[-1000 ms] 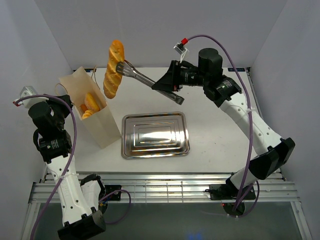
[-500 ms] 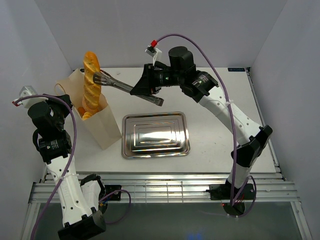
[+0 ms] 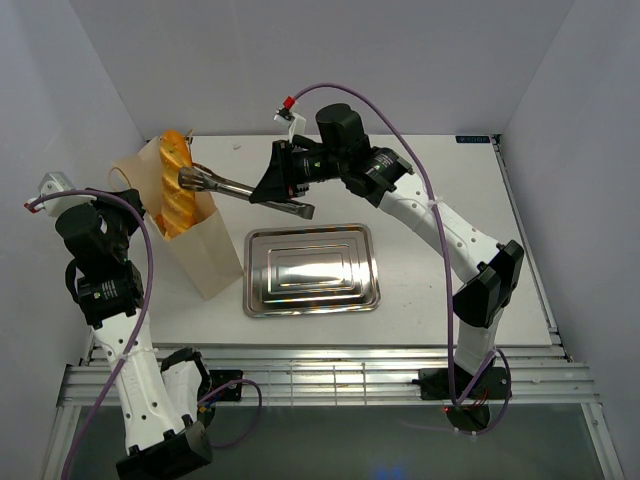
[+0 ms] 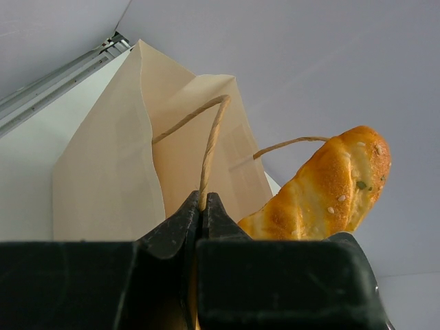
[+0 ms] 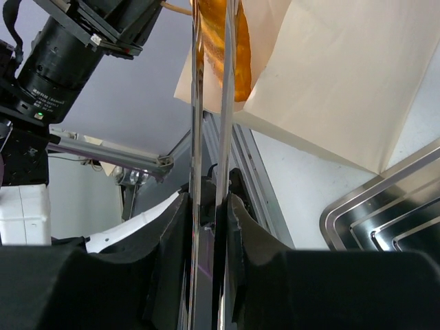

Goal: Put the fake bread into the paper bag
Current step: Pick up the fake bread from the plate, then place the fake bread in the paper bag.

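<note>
The right gripper (image 5: 208, 206) is clasping the metal tongs (image 3: 225, 185), whose tips are pinching a golden baguette (image 3: 174, 160) standing with its lower end inside the paper bag (image 3: 205, 255) and its top projecting above the rim. The left gripper (image 4: 203, 206), jaws nearly together, is nipping the bag's cord handle (image 4: 210, 148). No loaf is lying on the steel tray (image 3: 310, 270), so the task is probably nearing its end, only this baguette's release remaining.
</note>
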`<control>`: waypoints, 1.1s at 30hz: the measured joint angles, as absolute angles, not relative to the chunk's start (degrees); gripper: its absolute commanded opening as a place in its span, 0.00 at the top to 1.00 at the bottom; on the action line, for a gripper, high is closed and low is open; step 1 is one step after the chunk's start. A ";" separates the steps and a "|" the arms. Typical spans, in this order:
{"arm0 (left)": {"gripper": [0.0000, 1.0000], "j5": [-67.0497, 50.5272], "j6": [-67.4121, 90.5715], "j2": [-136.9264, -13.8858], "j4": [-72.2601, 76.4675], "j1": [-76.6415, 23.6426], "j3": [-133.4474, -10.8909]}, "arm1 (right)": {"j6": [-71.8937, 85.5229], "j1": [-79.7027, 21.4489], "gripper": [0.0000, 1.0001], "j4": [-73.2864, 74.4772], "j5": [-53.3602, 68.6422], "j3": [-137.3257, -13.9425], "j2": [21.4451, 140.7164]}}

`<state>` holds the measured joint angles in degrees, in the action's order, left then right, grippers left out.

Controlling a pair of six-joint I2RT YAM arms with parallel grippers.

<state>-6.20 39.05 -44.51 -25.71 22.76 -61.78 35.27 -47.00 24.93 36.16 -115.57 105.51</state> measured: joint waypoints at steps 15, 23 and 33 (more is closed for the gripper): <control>1.00 -6.22 39.05 -44.51 -25.74 22.76 -61.78 | 37.56 -47.00 0.64 21.91 38.35 -114.41 105.51; 1.00 -6.22 39.05 -44.51 -25.71 22.76 -61.78 | 37.58 -47.00 0.64 21.78 38.35 -114.41 105.51; 1.00 -6.22 39.05 -44.51 -25.74 22.76 -61.78 | 36.64 -47.37 0.63 23.97 39.44 -117.32 107.09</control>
